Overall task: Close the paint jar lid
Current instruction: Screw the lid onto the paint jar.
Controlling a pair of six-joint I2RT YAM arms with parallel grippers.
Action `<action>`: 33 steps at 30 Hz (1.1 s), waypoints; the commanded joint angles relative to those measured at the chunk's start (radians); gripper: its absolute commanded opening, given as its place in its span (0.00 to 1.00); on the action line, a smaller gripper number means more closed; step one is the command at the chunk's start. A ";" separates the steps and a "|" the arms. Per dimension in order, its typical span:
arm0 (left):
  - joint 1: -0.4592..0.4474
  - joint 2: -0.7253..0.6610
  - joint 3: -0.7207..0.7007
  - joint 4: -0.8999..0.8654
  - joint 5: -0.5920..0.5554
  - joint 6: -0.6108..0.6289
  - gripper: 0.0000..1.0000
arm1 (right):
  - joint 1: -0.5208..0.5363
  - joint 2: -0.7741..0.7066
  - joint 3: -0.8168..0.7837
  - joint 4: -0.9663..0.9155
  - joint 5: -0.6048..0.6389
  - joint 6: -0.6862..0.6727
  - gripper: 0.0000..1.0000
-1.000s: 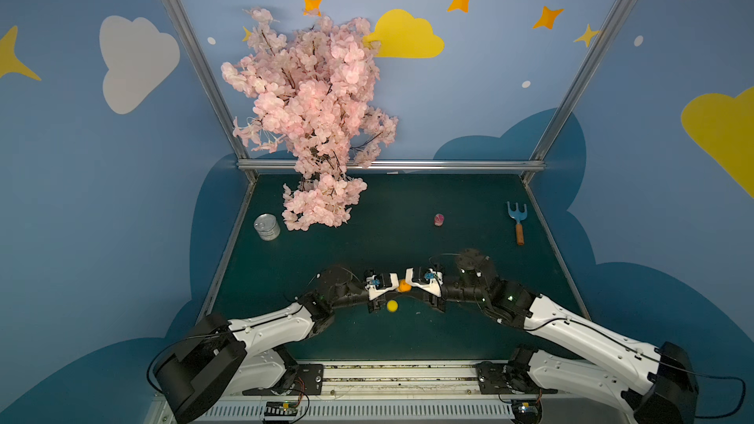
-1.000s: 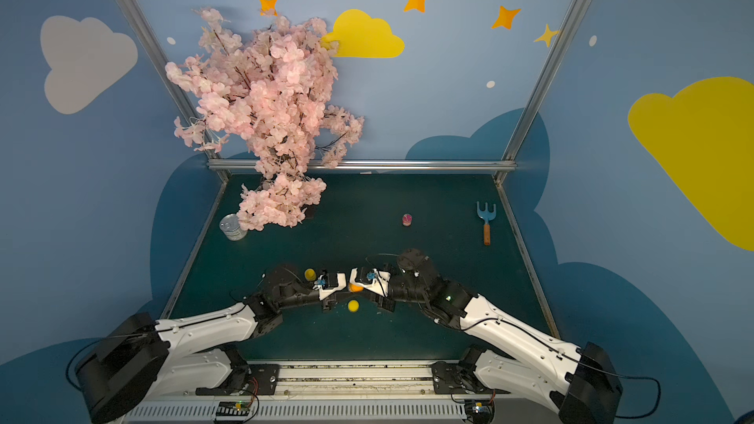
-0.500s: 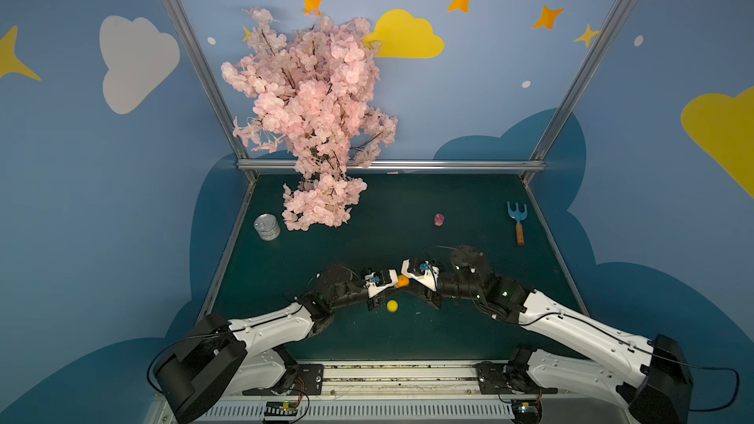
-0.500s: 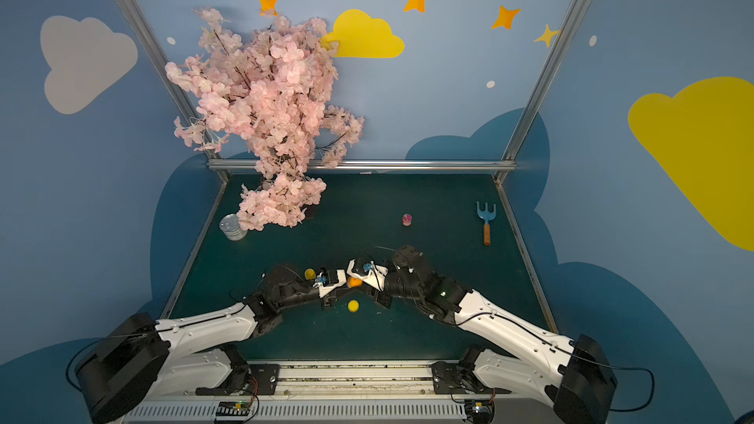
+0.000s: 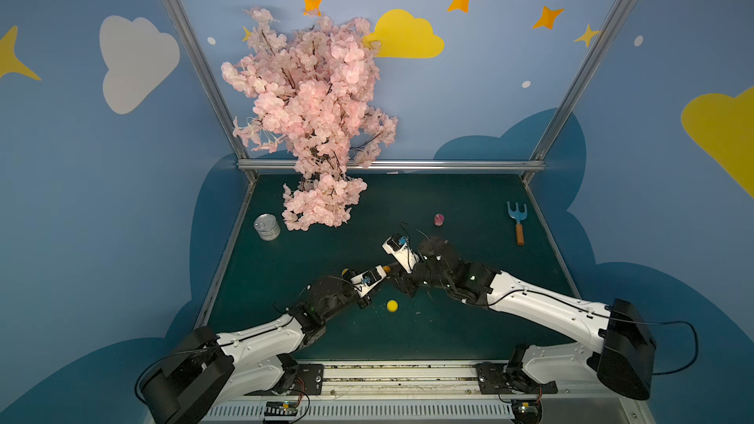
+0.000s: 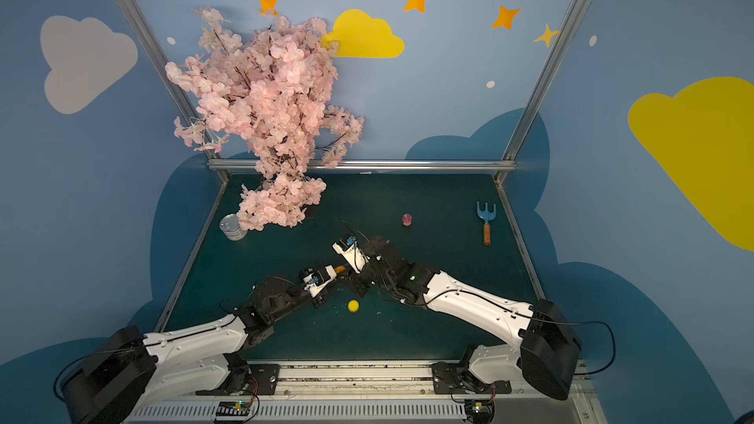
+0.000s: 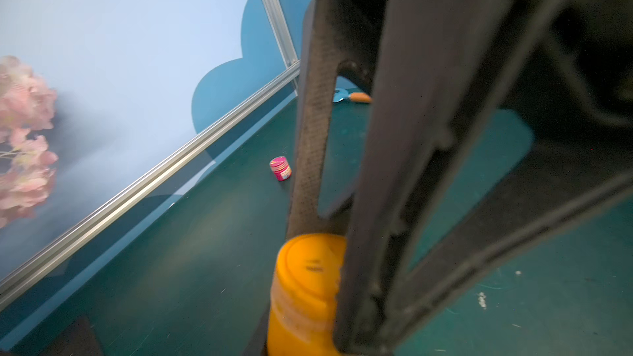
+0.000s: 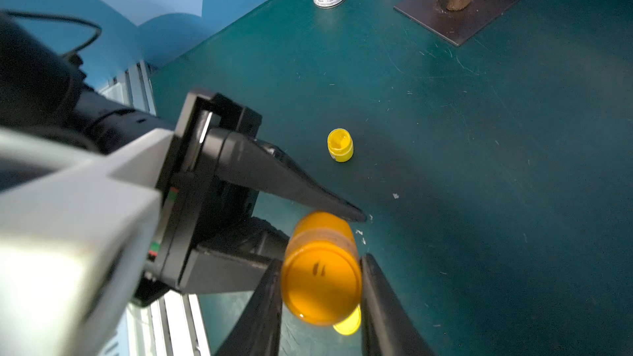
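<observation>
We've got the orange paint jar (image 8: pixel 320 231) held up off the tabletop (image 5: pixel 408 336), left jaws clenched on its body to brace it while the right jaws grip the lid (image 7: pixel 308 261), presumably for twisting, though blur hides how seated it is.

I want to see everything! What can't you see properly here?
Orange paint jar: both top views, a speck between left gripper and right gripper.
Lid tightness: left wrist, blurred, behind a right finger.
Yellow thing: right wrist, behind the jar.
Pink jar label: left wrist, too small.
</observation>
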 commanded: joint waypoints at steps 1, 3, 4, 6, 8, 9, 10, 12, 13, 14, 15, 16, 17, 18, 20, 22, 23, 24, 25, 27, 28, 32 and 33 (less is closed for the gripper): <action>-0.011 -0.034 0.013 0.150 -0.086 0.029 0.22 | 0.011 0.043 0.016 -0.014 0.065 0.260 0.02; -0.010 -0.038 0.011 0.155 -0.085 0.029 0.22 | 0.011 0.044 0.008 -0.003 0.074 0.309 0.03; -0.012 -0.039 0.009 0.156 -0.086 0.030 0.22 | 0.010 0.042 0.000 0.010 0.076 0.328 0.03; -0.012 -0.042 0.008 0.157 -0.086 0.031 0.22 | 0.005 0.030 -0.015 0.028 0.075 0.371 0.04; -0.012 -0.045 0.006 0.158 -0.087 0.033 0.22 | 0.001 0.015 -0.032 0.050 0.075 0.409 0.04; -0.013 -0.046 0.005 0.159 -0.089 0.034 0.22 | -0.001 0.008 -0.044 0.069 0.080 0.441 0.05; -0.013 -0.044 0.004 0.160 -0.091 0.036 0.22 | -0.002 0.002 -0.053 0.085 0.084 0.461 0.06; -0.013 -0.037 0.005 0.163 -0.097 0.040 0.22 | -0.002 -0.001 -0.055 0.090 0.085 0.474 0.07; -0.013 -0.032 0.006 0.165 -0.097 0.040 0.22 | -0.002 0.001 -0.050 0.084 0.083 0.476 0.09; -0.014 -0.029 0.010 0.161 -0.097 0.041 0.22 | -0.002 0.004 -0.043 0.077 0.076 0.470 0.13; -0.014 -0.025 0.013 0.154 -0.096 0.040 0.22 | -0.001 0.005 -0.035 0.069 0.061 0.451 0.20; -0.013 -0.024 0.017 0.149 -0.096 0.040 0.22 | 0.000 0.005 -0.027 0.058 0.056 0.437 0.29; -0.012 -0.019 0.018 0.148 -0.099 0.040 0.22 | 0.002 0.003 -0.023 0.046 0.062 0.432 0.37; -0.013 -0.018 0.020 0.144 -0.101 0.041 0.22 | 0.005 -0.003 -0.023 0.033 0.077 0.425 0.45; -0.012 -0.016 0.024 0.135 -0.102 0.043 0.22 | 0.007 -0.031 -0.039 0.015 0.103 0.418 0.59; -0.011 -0.017 0.026 0.126 -0.104 0.044 0.22 | 0.006 -0.076 -0.067 0.000 0.138 0.419 0.69; -0.010 -0.016 0.027 0.125 -0.104 0.042 0.23 | 0.006 -0.098 -0.080 -0.008 0.155 0.422 0.71; -0.010 -0.015 0.029 0.122 -0.104 0.042 0.23 | 0.005 -0.126 -0.102 -0.013 0.176 0.426 0.72; -0.009 -0.014 0.032 0.117 -0.104 0.043 0.23 | 0.004 -0.157 -0.123 -0.018 0.197 0.429 0.73; -0.008 -0.009 0.037 0.108 -0.100 0.040 0.23 | 0.003 -0.214 -0.161 -0.035 0.234 0.425 0.75; -0.008 -0.005 0.038 0.108 -0.095 0.036 0.23 | 0.001 -0.244 -0.184 -0.034 0.248 0.421 0.75; 0.000 0.002 0.049 0.090 -0.041 0.024 0.23 | -0.007 -0.360 -0.283 0.011 0.232 0.256 0.76; 0.002 0.002 0.051 0.086 -0.005 0.018 0.24 | -0.007 -0.387 -0.299 0.020 0.216 0.191 0.76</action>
